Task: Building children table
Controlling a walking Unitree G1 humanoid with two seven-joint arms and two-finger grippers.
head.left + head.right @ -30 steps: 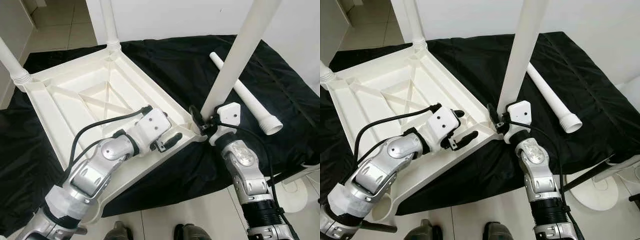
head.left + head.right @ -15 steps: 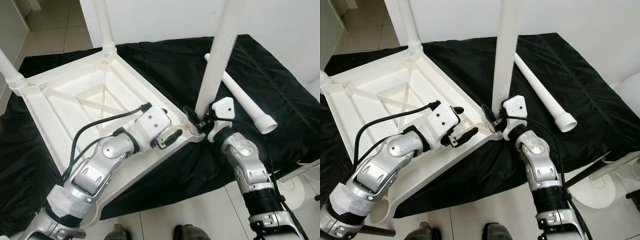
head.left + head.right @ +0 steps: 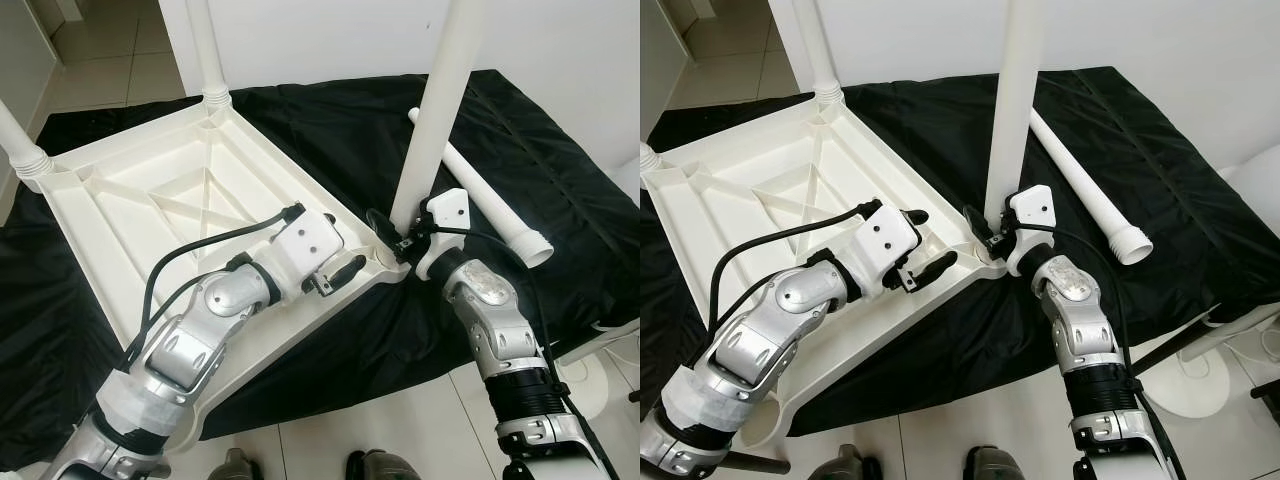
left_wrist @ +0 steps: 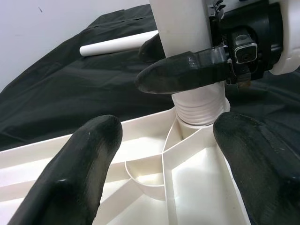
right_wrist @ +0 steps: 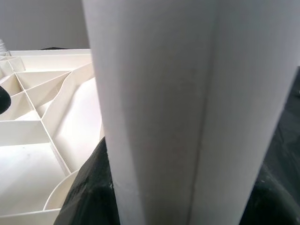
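With our right hand [image 3: 392, 238] clamped on the leg [image 3: 437, 110] at the tabletop [image 3: 150, 200] corner socket, our open left hand [image 3: 335, 272] should steady the rim while we twist it upright.

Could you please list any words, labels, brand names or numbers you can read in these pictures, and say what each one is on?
None can be read: the upturned white table, its legs, the loose leg on the black cloth, and the left gripper and right gripper carry no legible lettering.
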